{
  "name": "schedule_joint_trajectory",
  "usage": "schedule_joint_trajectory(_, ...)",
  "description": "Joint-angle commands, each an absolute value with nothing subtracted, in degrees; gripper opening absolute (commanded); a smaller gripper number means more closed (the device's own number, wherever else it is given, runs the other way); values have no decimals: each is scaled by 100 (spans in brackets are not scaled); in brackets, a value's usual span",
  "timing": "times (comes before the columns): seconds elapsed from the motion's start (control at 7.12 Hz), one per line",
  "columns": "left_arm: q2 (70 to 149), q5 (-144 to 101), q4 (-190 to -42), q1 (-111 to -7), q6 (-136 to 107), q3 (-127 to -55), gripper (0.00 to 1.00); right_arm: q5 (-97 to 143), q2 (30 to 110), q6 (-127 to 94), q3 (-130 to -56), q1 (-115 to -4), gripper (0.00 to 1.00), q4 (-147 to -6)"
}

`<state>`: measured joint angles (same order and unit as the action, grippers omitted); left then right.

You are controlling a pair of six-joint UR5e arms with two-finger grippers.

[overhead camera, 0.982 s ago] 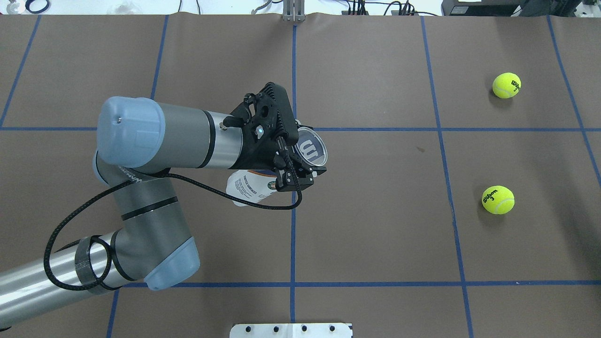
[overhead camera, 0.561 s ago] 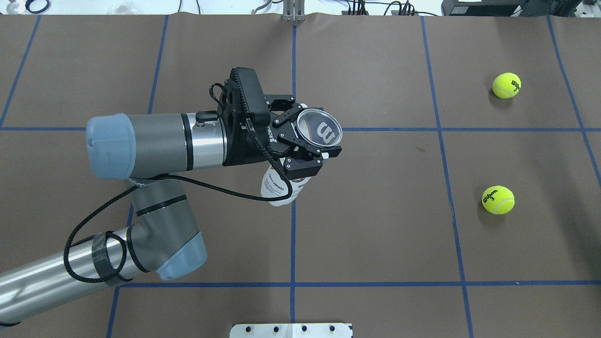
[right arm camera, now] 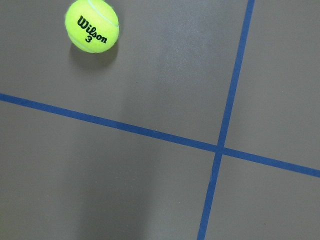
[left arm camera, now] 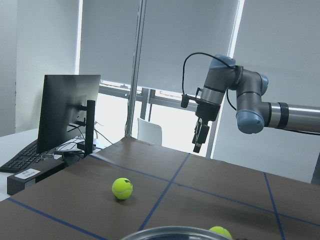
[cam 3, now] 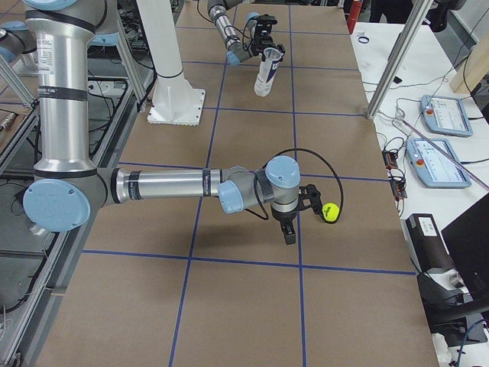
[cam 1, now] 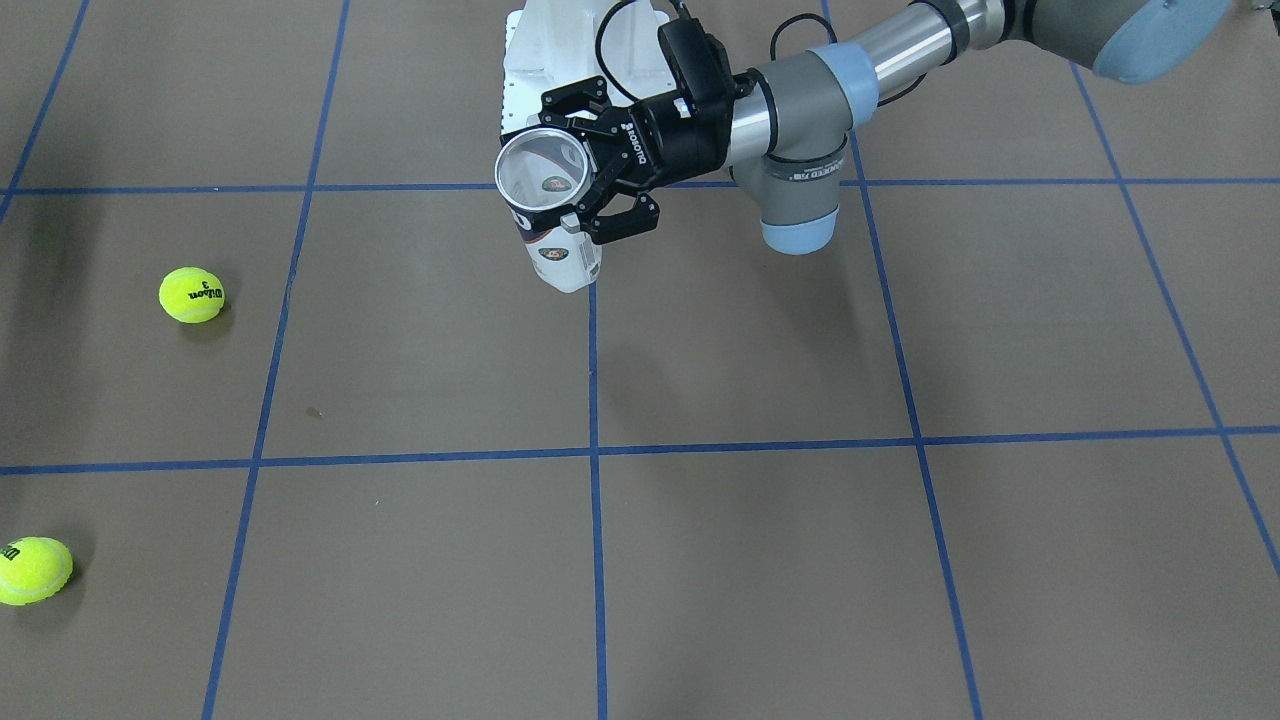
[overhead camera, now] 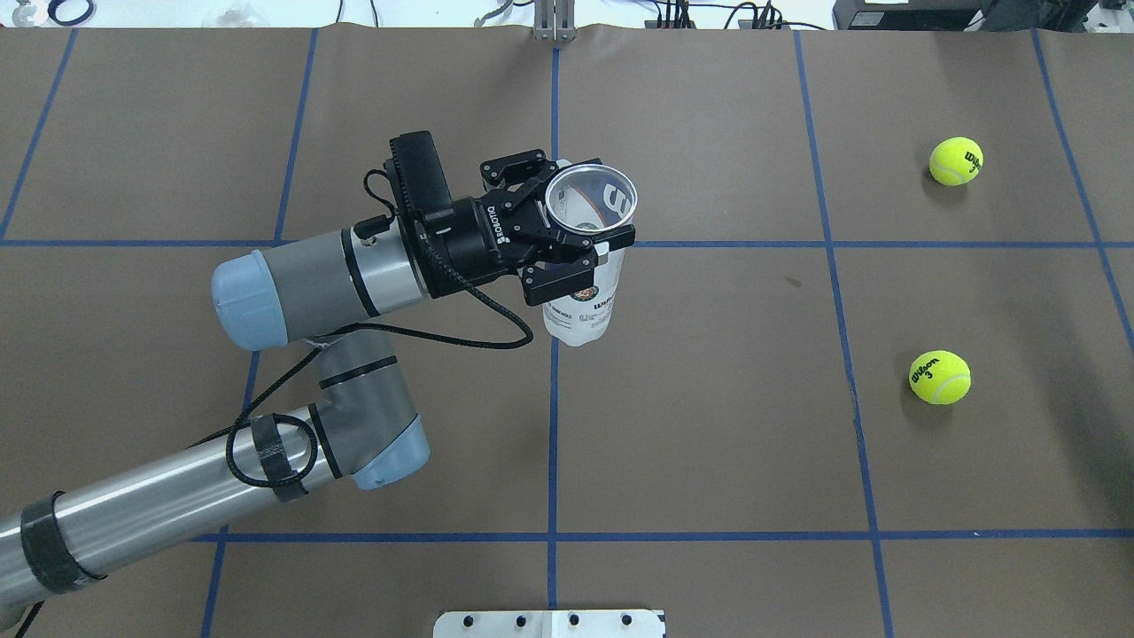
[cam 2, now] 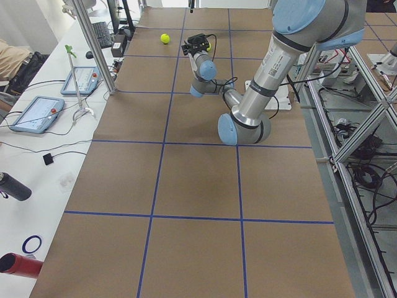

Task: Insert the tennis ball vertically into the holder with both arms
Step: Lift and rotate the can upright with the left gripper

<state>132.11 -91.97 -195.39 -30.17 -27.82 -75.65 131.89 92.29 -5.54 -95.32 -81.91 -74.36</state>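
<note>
My left gripper (overhead camera: 567,237) is shut on the holder (overhead camera: 583,301), a clear tube with a silver rim and a white-and-navy label. It holds the tube upright near the table's middle, open mouth up, also in the front view (cam 1: 560,255). Its rim (left arm camera: 175,233) edges the left wrist view. Two yellow tennis balls (overhead camera: 956,160) (overhead camera: 940,377) lie on the table's right side. My right gripper (cam 3: 289,228) points down beside one ball (cam 3: 330,212); it is open. The right wrist view shows a ball (right arm camera: 92,26) below, no fingers.
Brown table covering with blue tape grid lines (overhead camera: 553,399). A white bolted base plate (overhead camera: 549,623) sits at the near edge between the arms. Operator tablets and cables (cam 3: 439,157) lie on a side bench beyond the table's far edge.
My left wrist has turned and carried the tube up and away from me. The tube went from tilted to upright with its mouth facing up. The balls have not moved.
</note>
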Motion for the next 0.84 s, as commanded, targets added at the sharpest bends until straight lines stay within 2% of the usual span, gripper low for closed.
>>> schedule_joint_trajectory(0.0,13333,-9175,-20342,-3006,-2672,-6903,61,13184,9229,-554,-9527,-8191,99,-7436)
schedule_joint_trajectory(0.28,13324,-9439,-20733,-2997,-2663,-6383,62,13184,9229,-554,-9545,-8191,99,-7436)
schedule_joint_trajectory(0.7,13307,-9527,-20979,-2962,-2646,-6021,66,13184,9229,-554,-9528,-8191,99,-7436)
